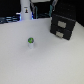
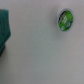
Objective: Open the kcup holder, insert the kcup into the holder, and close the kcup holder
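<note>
You are starting the opening step: the kcup holder (image 1: 63, 25), sitting at 2 o'clock of the kcup (image 1: 31, 42), needs pulling open; jaw state cannot be told.

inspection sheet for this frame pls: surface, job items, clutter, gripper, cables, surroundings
Surface: pale whitish tabletop, mostly bare, no spills seen.
Job's things: black boxy kcup holder with two grey rectangular marks on its front, at the far side toward the exterior view's right; drawer looks shut. Small whitish kcup with a bright green top stands upright near the table's middle, apart from the holder; also seen from above in the wrist view.
Clutter: none seen.
Gripper: fingers at the exterior view's top edge; the kcup is not held.
Cables: nothing seen.
Surroundings: dark, blurred background behind the table; blurred teal-green shape at the wrist view's edge, unidentifiable.
</note>
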Controlling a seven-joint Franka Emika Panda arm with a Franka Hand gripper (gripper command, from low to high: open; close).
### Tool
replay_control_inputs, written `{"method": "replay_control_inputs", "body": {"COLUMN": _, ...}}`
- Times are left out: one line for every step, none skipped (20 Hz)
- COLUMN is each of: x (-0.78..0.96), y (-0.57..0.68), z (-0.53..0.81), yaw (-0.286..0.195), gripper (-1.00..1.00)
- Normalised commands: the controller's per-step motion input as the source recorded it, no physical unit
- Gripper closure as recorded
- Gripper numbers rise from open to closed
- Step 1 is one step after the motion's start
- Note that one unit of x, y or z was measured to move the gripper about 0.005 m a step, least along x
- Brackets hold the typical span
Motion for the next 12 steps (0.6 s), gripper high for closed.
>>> {"method": "replay_control_inputs", "body": {"x": -0.17, "y": 0.61, "z": 0.13, "yaw": -0.15, "gripper": -1.0}}
{"method": "replay_control_inputs", "body": {"x": -0.18, "y": 0.62, "z": 0.13, "yaw": -0.154, "gripper": -1.0}}
{"method": "replay_control_inputs", "body": {"x": -0.19, "y": 0.63, "z": 0.13, "yaw": -0.157, "gripper": -1.0}}
{"method": "replay_control_inputs", "body": {"x": -0.19, "y": 0.62, "z": 0.13, "yaw": -0.156, "gripper": -1.0}}
{"method": "replay_control_inputs", "body": {"x": -0.19, "y": 0.64, "z": 0.13, "yaw": -0.159, "gripper": -1.0}}
{"method": "replay_control_inputs", "body": {"x": -0.18, "y": 0.67, "z": 0.13, "yaw": -0.16, "gripper": -1.0}}
{"method": "replay_control_inputs", "body": {"x": -0.17, "y": 0.69, "z": 0.11, "yaw": -0.158, "gripper": -1.0}}
{"method": "replay_control_inputs", "body": {"x": -0.17, "y": 0.7, "z": 0.09, "yaw": -0.159, "gripper": -1.0}}
{"method": "replay_control_inputs", "body": {"x": -0.18, "y": 0.71, "z": 0.07, "yaw": -0.162, "gripper": -1.0}}
{"method": "replay_control_inputs", "body": {"x": -0.19, "y": 0.72, "z": 0.04, "yaw": -0.161, "gripper": -1.0}}
{"method": "replay_control_inputs", "body": {"x": -0.18, "y": 0.74, "z": 0.01, "yaw": -0.163, "gripper": -1.0}}
{"method": "replay_control_inputs", "body": {"x": -0.19, "y": 0.74, "z": 0.01, "yaw": -0.166, "gripper": -1.0}}
